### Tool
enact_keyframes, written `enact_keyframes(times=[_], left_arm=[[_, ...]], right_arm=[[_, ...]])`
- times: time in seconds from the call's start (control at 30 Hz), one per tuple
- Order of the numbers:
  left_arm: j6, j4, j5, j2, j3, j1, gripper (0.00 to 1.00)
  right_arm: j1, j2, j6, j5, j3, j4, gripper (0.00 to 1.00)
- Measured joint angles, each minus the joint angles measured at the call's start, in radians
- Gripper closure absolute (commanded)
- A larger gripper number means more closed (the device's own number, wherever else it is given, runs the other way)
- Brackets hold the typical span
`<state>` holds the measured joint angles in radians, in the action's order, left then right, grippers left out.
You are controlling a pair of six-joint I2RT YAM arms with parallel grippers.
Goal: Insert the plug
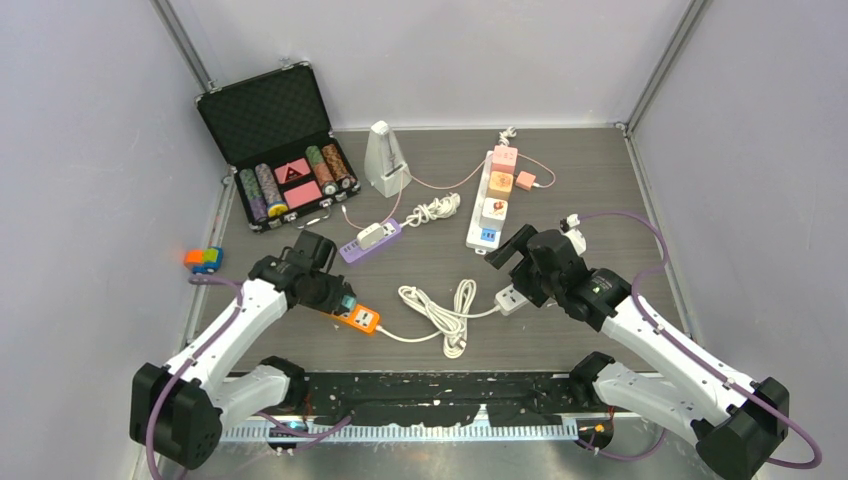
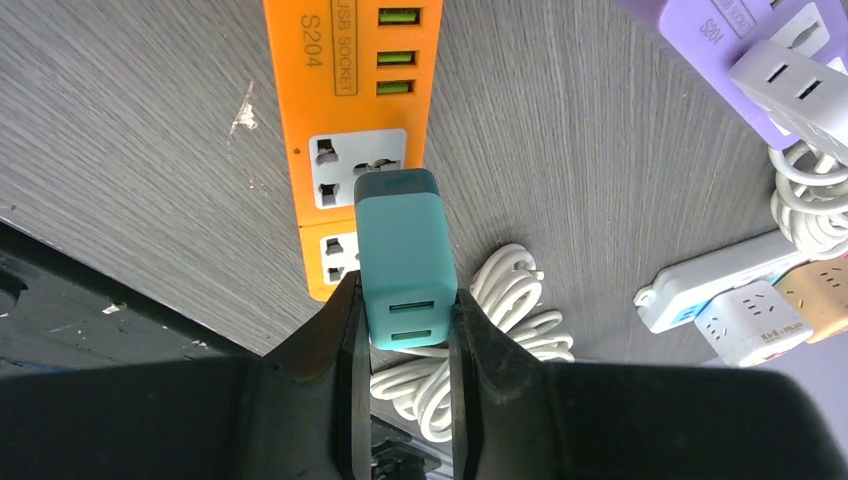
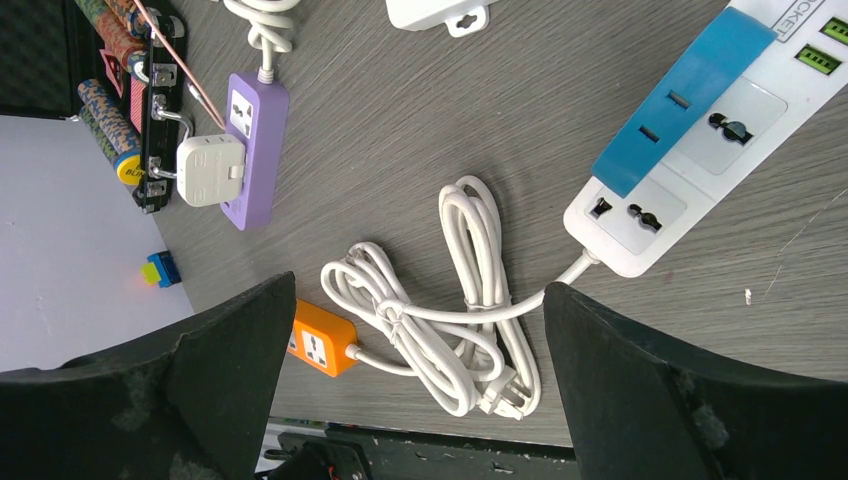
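Note:
My left gripper (image 2: 405, 296) is shut on a teal USB charger plug (image 2: 405, 255) and holds it against the orange power strip (image 2: 335, 110). The plug's dark front end meets the strip's upper universal socket; its prongs are hidden, so I cannot tell whether they are in. In the top view the left gripper (image 1: 340, 297) and teal plug (image 1: 348, 303) sit on the orange strip's (image 1: 362, 320) left end. My right gripper (image 3: 420, 290) is open and empty, above a bundled white cable (image 3: 455, 320), near the white strip with a blue block (image 3: 680, 150). It also shows in the top view (image 1: 507, 252).
An open black case of poker chips (image 1: 275, 140) stands at the back left, with a white metronome (image 1: 385, 160) beside it. A purple strip (image 1: 370, 240) and a long white strip carrying coloured adapters (image 1: 493, 195) lie mid-table. A small toy (image 1: 203, 260) lies off the left edge.

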<state>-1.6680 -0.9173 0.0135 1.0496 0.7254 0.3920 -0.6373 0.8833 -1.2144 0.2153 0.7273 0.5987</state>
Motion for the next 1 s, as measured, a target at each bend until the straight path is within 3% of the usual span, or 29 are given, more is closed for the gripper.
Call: enact_keyframes(times=[0.43, 1.0], left_arm=[[-0.038, -0.164, 0.059, -0.06, 0.009, 0.0, 1.0], [-0.014, -0.143, 0.042, -0.061, -0.009, -0.002, 1.0]], right_arm=[[0.005, 0.0, -0.005, -0.001, 0.0, 0.0, 0.01], [0.005, 0.0, -0.012, -0.008, -0.002, 0.0, 0.01]])
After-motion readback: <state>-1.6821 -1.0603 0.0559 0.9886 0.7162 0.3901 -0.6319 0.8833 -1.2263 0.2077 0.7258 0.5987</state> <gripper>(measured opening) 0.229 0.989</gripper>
